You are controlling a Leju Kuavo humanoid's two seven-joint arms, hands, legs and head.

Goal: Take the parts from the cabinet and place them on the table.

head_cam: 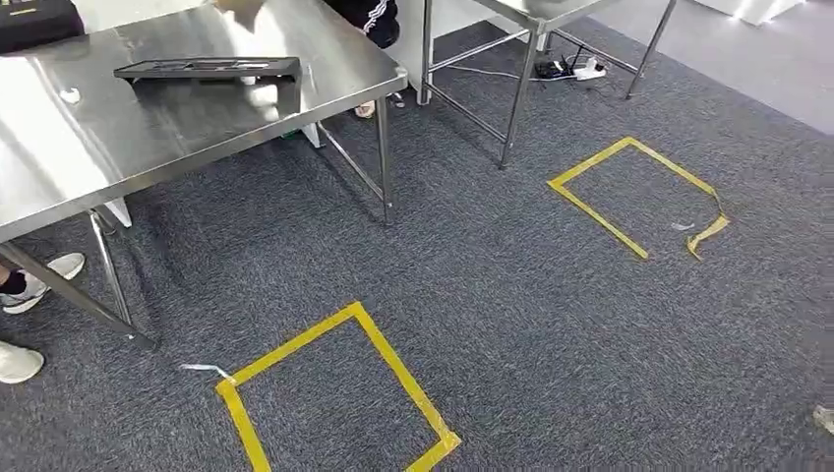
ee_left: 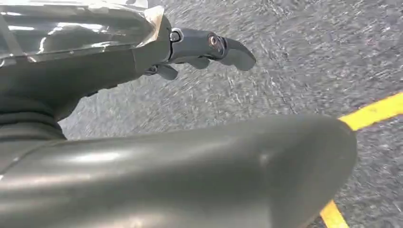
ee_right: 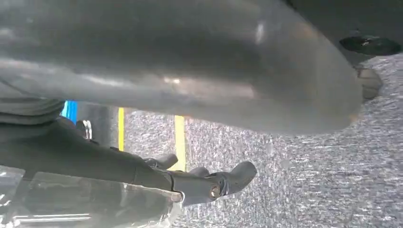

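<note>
Grey carpet w/ two yellow tape squares (head_cam: 339,388); in head view a steel table (head_cam: 148,128) stands upper left w/ a black tray-like part (head_cam: 208,69) on top. Left wrist view: left hand (ee_left: 199,50) hangs over carpet, fingers apart, holding nothing. Right wrist view: right hand (ee_right: 204,180) likewise, fingers loose, empty.

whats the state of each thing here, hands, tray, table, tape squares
left hand: holding nothing, fingers extended over the carpet
right hand: holding nothing, fingers extended
black tray: flat on the table, near its edge
table: standing, steel, shiny
near tape square: on the carpet, a loose end at one corner
far tape square: peeling, one corner open
</note>
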